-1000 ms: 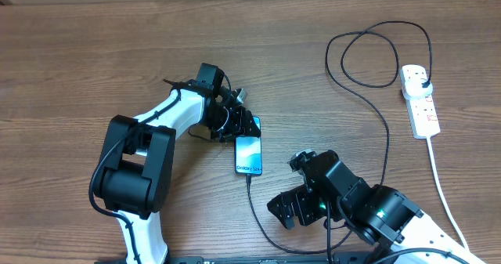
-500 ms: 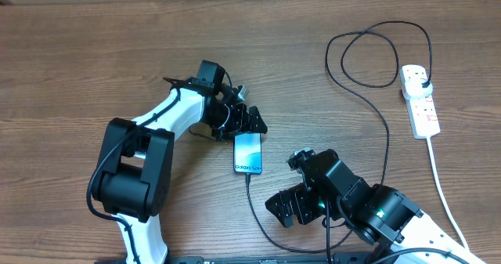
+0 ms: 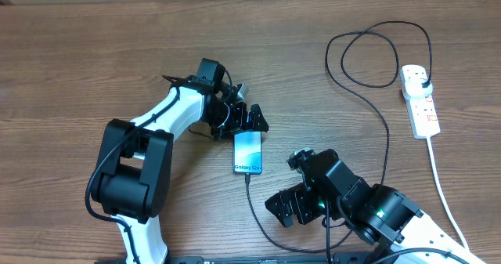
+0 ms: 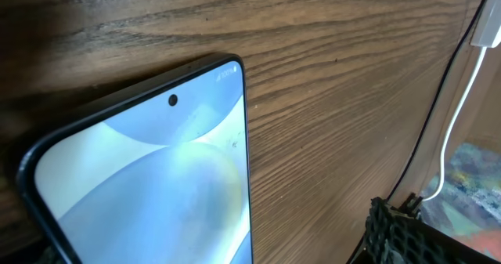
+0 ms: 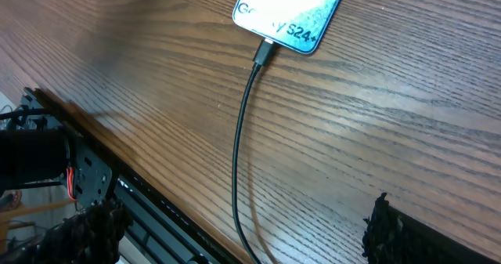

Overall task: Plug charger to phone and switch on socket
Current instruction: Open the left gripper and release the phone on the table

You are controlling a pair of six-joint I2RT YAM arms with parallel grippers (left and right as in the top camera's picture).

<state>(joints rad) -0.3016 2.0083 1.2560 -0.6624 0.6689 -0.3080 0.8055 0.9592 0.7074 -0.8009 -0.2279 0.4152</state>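
Note:
The phone (image 3: 248, 153) lies flat on the table with its lit screen up, "Galaxy S24" at its near end. The charger's connector (image 3: 249, 175) sits in the phone's near end, also seen in the right wrist view (image 5: 264, 54). Its black cable (image 3: 387, 139) loops away to a white plug (image 3: 423, 80) in the socket (image 3: 420, 101). My left gripper (image 3: 252, 120) is open just beyond the phone's far end; the phone screen (image 4: 149, 186) fills the lower left of the left wrist view. My right gripper (image 3: 293, 205) is open and empty, well above the cable (image 5: 239, 178) near the phone (image 5: 293, 9).
The socket's thick white cord (image 3: 442, 187) runs down the right side toward the table's front edge. The cable makes a large loop (image 3: 376, 56) at the back right. The table's front edge and a dark rail (image 5: 117, 189) lie right under my right gripper.
My left gripper has opened fully at the phone's far end. The phone and the right arm have barely moved.

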